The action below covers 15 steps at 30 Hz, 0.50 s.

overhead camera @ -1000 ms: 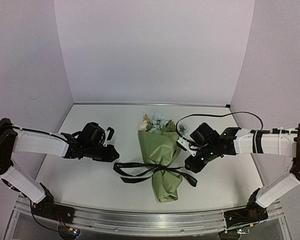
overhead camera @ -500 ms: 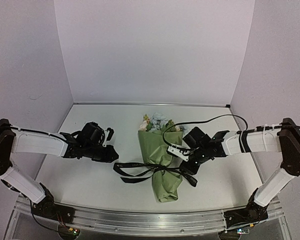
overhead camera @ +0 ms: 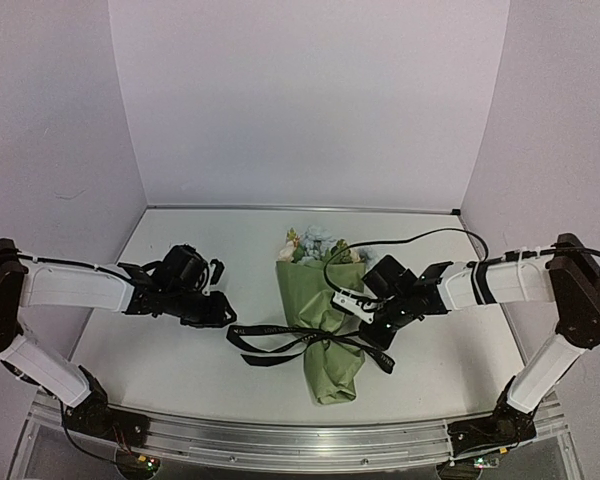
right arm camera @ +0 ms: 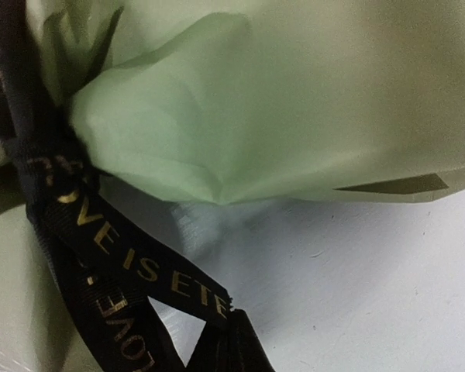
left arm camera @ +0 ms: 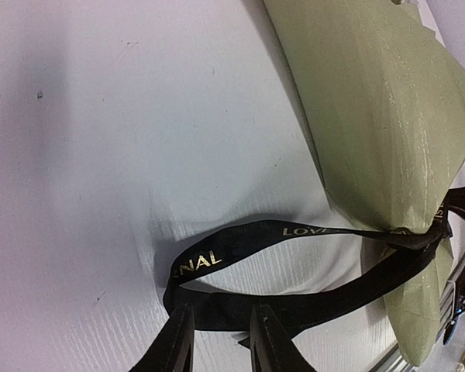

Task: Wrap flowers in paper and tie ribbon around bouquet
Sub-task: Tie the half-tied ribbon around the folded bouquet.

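Tying step: right pincer clamps the ribbon's right tail; left pincer stands apart over its left loop, needing to close.

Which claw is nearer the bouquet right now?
Right. The right claw is beside the bouquet, pinching the ribbon near its waist; the left claw is farther left, at the ribbon's loop.

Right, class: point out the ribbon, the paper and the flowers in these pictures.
the ribbon [left arm camera: 294, 231]: left wrist view, lettered upper strand
the paper [overhead camera: 318, 300]: top external view, cone's wide part
the flowers [overhead camera: 315, 243]: top external view, pale blooms
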{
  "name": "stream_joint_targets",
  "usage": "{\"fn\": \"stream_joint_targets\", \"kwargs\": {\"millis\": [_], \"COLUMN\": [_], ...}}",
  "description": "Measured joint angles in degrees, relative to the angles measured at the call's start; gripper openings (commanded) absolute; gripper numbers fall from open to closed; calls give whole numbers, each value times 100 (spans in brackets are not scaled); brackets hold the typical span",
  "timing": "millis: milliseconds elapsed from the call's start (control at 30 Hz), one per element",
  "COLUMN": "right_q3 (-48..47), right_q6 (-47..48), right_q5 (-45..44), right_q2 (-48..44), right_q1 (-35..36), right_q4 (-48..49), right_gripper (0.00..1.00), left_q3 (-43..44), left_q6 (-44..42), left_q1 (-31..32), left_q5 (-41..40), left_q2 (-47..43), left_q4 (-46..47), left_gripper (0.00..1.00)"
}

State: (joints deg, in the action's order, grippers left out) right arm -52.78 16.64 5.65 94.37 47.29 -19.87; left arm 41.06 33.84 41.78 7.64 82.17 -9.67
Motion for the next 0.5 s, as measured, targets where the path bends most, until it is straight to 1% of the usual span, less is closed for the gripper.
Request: {"fn": "stream_joint_targets", "kwargs": {"millis": [100,200,500], "right_q3": [-2,-2,-6], "right_q6": [-80,-155,-632], "right_q5": [-39,-204,-1135], "right_q2": [-1,-14,-391], "right_q1": [0,2,11], "right_q4": [-7,-52,-578], "right_gripper": [0,0,0], "left_q3": [57,106,173], "left_q6": [104,191,312], "left_q1": [0,0,3], "left_q5": [35,84,216], "left_q2": [56,112,256], "left_q4": [-61,-85,-92], "left_gripper": [28,31,40]}}
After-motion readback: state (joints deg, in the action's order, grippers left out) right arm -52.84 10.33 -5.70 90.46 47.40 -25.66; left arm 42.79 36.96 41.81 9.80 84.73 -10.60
